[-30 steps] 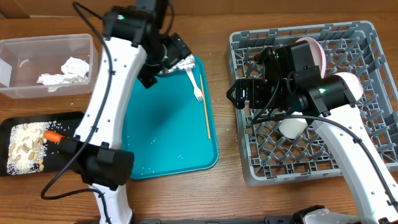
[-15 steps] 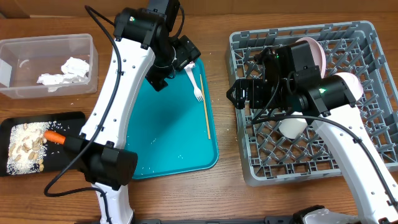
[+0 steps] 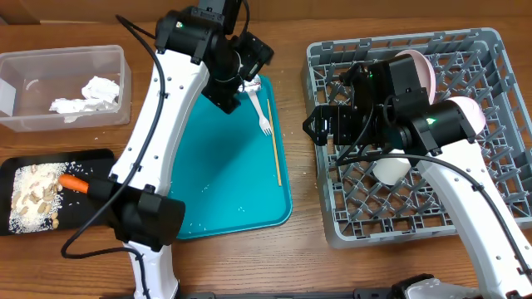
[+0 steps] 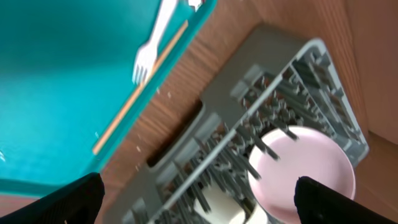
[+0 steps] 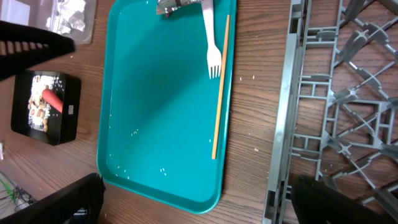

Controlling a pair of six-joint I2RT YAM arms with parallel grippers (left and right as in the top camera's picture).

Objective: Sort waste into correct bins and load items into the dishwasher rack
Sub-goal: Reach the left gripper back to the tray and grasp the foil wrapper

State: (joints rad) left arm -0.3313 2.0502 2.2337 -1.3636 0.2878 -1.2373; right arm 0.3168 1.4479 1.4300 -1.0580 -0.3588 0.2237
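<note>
The white fork (image 5: 210,34) seemed light, stiff and slippery, best pinched across its handle. The left gripper (image 4: 199,202) and right gripper (image 5: 199,199) stood released, empty.

Left arm (image 3: 155,124) and right arm (image 3: 478,212) in white shells, black joint housings and wrists, thin black cables looping alongside (tiny green lights)
</note>
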